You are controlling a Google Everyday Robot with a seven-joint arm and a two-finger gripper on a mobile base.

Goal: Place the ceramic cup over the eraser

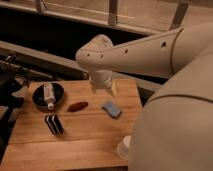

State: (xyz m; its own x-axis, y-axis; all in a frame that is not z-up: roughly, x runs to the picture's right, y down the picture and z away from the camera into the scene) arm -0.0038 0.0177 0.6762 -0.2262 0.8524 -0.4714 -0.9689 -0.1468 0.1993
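Wooden table (75,145) fills lower frame. My gripper (103,89) hangs over its upper centre, pointing down; part open. Cup (123,146) sits lower right of gripper, at table edge, half hidden by my arm. Striped block, likely eraser (53,124), lies lower left, long axis diagonal.

Dim, warm light with a dark background.
The white robot hand (103,92) hangs over the pale wooden worktop (85,140), its top side catching light; the far background is nearly black.
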